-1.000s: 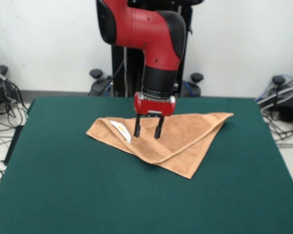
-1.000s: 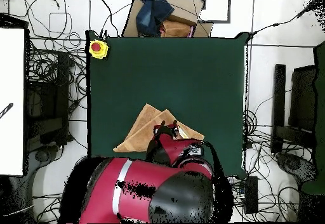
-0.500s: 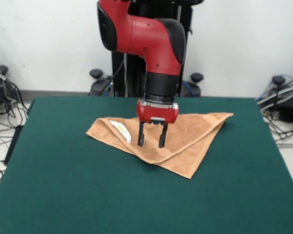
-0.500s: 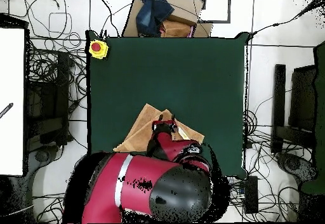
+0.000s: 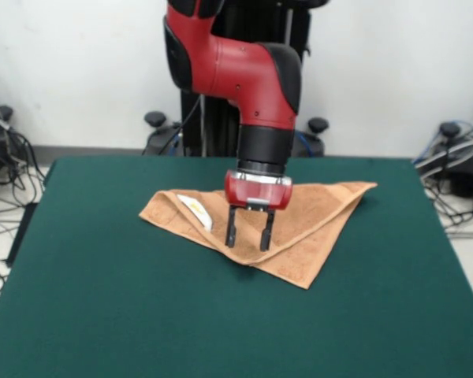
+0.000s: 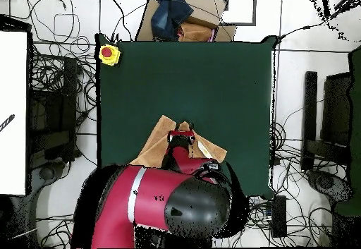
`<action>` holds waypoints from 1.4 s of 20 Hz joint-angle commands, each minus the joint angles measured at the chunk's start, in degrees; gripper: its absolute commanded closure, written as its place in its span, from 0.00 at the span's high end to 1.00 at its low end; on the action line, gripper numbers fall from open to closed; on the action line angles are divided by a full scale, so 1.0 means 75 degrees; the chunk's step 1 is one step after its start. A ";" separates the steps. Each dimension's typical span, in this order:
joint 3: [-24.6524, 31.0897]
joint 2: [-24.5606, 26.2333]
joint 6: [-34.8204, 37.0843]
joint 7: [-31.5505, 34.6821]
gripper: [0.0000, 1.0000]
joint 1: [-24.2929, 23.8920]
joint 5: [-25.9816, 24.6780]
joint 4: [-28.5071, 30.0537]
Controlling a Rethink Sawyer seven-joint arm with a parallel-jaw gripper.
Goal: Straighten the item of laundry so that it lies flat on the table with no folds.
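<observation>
In the overhead view the red arm (image 6: 158,207) covers most of the towel (image 6: 156,140), leaving only its left part and a small right corner showing, and it also hides the near edge of the counter (image 6: 183,77). In the front view the gripper (image 5: 247,240) and its red wrist block a patch of the towel (image 5: 315,209) behind them, and the counter (image 5: 102,315) is cut off by the bottom edge. The print on the white tag (image 5: 195,211) is too small to read.

Glossy red arm (image 5: 236,63) with black joints, red-cased hand (image 5: 247,239), black fingers (image 5: 231,230).
</observation>
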 commanded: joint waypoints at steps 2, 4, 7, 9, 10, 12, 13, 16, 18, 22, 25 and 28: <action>0.0260 0.0424 0.0466 0.0831 1.00 0.0210 0.0530 -0.0628; 0.0282 0.0367 0.0629 0.0846 1.00 0.0184 0.0501 -0.0578; 0.0260 0.0400 0.0773 0.0813 1.00 0.0204 0.0549 -0.0595; 0.0383 0.0480 0.1132 0.0786 1.00 0.0123 0.0464 -0.0689; 0.0529 0.0503 0.1580 0.0747 1.00 0.0018 0.0349 -0.0740; 0.0748 0.0555 0.2098 0.0708 1.00 -0.0149 0.0166 -0.0798; 0.0775 0.0591 0.2150 0.0709 1.00 -0.0168 0.0141 -0.0821; 0.0873 0.0740 0.2373 0.0701 1.00 -0.0297 0.0066 -0.1013; 0.1031 0.0814 0.2760 0.0646 1.00 -0.0457 -0.0068 -0.1130; 0.1107 0.0945 0.3009 0.0633 1.00 -0.0507 -0.0138 -0.1277; 0.1156 0.1052 0.2958 0.0674 1.00 -0.0528 -0.0229 -0.1340; 0.1264 0.1190 0.2919 0.0709 1.00 -0.0568 -0.0306 -0.1443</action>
